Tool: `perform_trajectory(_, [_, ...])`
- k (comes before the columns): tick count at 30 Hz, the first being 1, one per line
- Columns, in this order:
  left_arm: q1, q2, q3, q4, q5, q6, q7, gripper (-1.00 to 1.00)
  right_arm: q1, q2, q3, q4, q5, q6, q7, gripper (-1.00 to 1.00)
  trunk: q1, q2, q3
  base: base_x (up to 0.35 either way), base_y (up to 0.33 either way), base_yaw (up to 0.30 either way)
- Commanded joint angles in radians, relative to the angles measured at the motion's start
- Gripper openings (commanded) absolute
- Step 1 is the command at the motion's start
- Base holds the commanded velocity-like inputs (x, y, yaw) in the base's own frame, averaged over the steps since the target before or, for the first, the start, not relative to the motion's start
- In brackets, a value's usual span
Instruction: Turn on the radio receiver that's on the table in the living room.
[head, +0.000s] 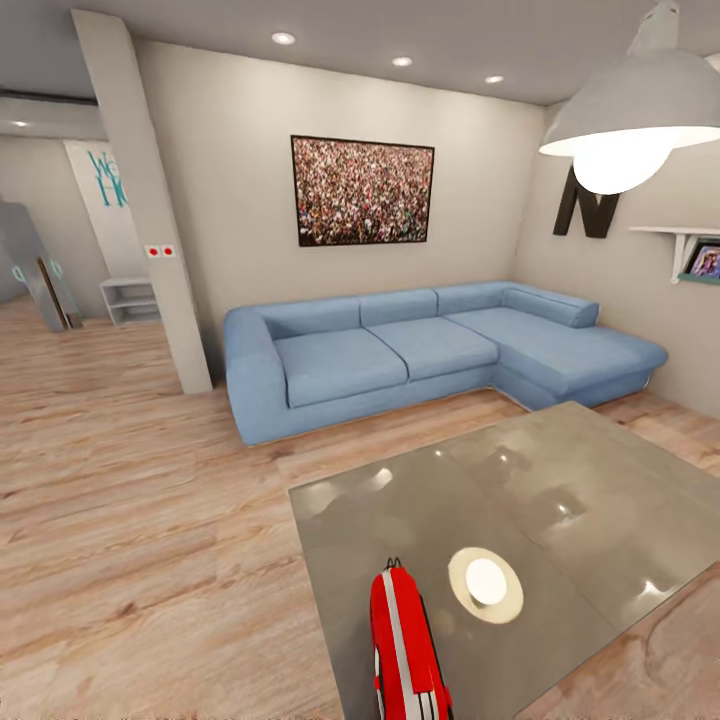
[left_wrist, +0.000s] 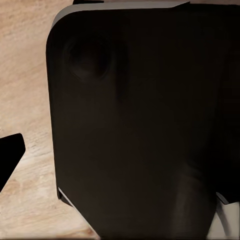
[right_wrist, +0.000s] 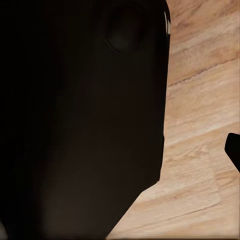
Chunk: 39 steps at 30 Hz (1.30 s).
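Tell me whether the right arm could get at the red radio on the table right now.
Probably yes, but unconfirmed. The radio receiver stands close at the near edge of the table with nothing around it, yet the right wrist view looks at floor beside a dark body, not the radio.

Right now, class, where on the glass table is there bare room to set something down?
The table is bare from the radio receiver at its near edge out to the far corners toward the sofa. The bright spot is the lamp's reflection. Crowded only around the radio.

The white pendant lamp (head: 625, 120) is glowing hard, throwing a round glare onto the glossy table (head: 560, 520). Ceiling spotlights (head: 283, 38) are brightening the room evenly. Both wrist views are sitting mostly in dark shadow.
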Motion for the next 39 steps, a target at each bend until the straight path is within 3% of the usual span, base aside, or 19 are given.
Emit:
perform_trajectory(1, [0.0,0.0,0.0,0.0,0.0,0.0,0.0,1.0,0.0,0.0,0.0,0.0,0.0,0.0,0.0,1.0,-0.004,0.007,0.002,0.0,0.0,0.0])
perform_trajectory(39, [0.0,0.001,-0.001,-0.003,0.0,-0.003,0.0,1.0,0.0,0.0,0.001,0.0,0.002,0.0,0.0,1.0,-0.15,0.273,0.058,0.0,0.0,0.0])
